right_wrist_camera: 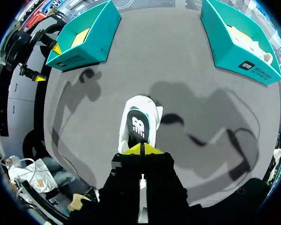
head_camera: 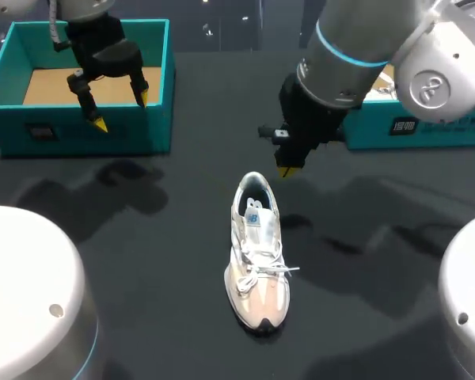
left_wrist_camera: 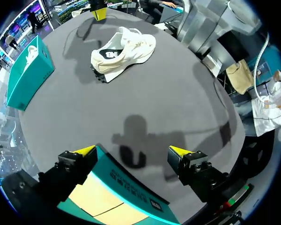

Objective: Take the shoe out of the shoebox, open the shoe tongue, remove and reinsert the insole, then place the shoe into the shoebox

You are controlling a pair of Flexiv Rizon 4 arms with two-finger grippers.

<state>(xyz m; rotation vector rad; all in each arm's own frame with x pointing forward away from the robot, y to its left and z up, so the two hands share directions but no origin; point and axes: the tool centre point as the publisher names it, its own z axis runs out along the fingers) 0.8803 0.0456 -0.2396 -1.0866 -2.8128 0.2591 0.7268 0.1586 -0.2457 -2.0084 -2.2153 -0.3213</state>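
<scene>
A white lace-up shoe [head_camera: 257, 253] stands upright on the dark table, toe toward the near edge; it also shows in the left wrist view as the shoe [left_wrist_camera: 124, 47]. My right gripper [head_camera: 286, 170] hangs just above and behind the heel. Its yellow tips [right_wrist_camera: 141, 149] are pressed together with nothing between them, and the shoe's heel [right_wrist_camera: 140, 119] lies right ahead of them. My left gripper [head_camera: 120, 111] is open over the front wall of the left teal shoebox [head_camera: 87, 131], nothing between its fingers [left_wrist_camera: 84, 151].
The left shoebox [left_wrist_camera: 126, 187] shows a bare cardboard floor. A second teal shoebox [head_camera: 427, 127] stands at the back right with something white inside [right_wrist_camera: 253, 40]. Two white round bases sit at the near corners [head_camera: 24, 293].
</scene>
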